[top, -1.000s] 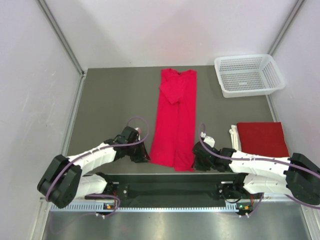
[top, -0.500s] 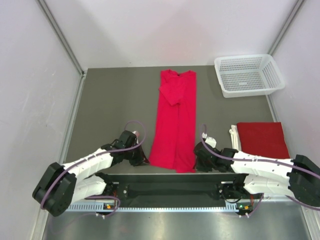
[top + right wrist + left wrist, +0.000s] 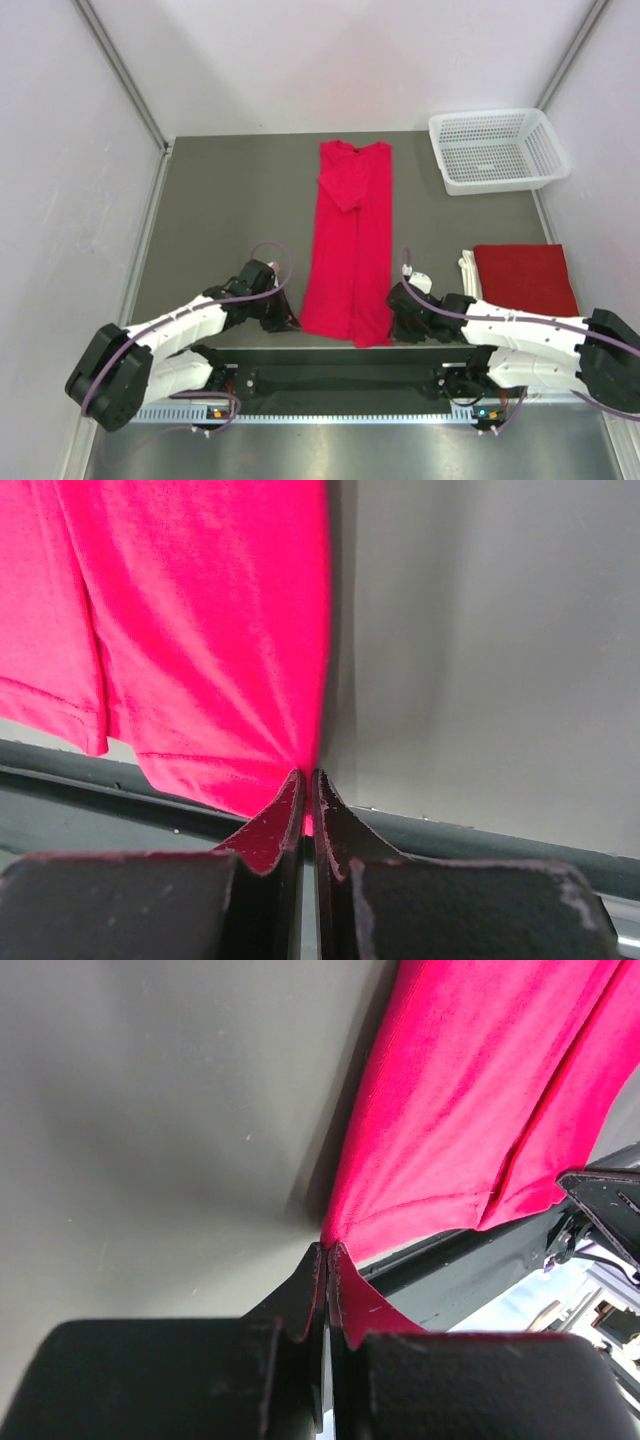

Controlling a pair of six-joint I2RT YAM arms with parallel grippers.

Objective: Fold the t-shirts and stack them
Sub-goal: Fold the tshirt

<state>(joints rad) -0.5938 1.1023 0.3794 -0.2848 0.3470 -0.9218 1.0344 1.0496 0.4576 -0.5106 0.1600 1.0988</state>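
A bright red t-shirt [image 3: 352, 240], folded lengthwise into a narrow strip, lies down the middle of the grey table [image 3: 220, 210], neck at the far end. My left gripper [image 3: 291, 320] is shut on its near left hem corner [image 3: 345, 1225]. My right gripper [image 3: 390, 325] is shut on the near right hem corner [image 3: 290, 755]. The cloth fans out from both pinches. A second red t-shirt [image 3: 525, 278], folded flat, rests at the right on a white cloth [image 3: 466, 268].
A white mesh basket [image 3: 497, 150] stands at the far right corner. White walls close in both sides and the back. The black rail [image 3: 330, 375] of the arm bases runs along the near edge, just under the hem.
My left gripper slid down to the hem's near left corner and shut on it. The right gripper stayed shut on its corner and barely moved.
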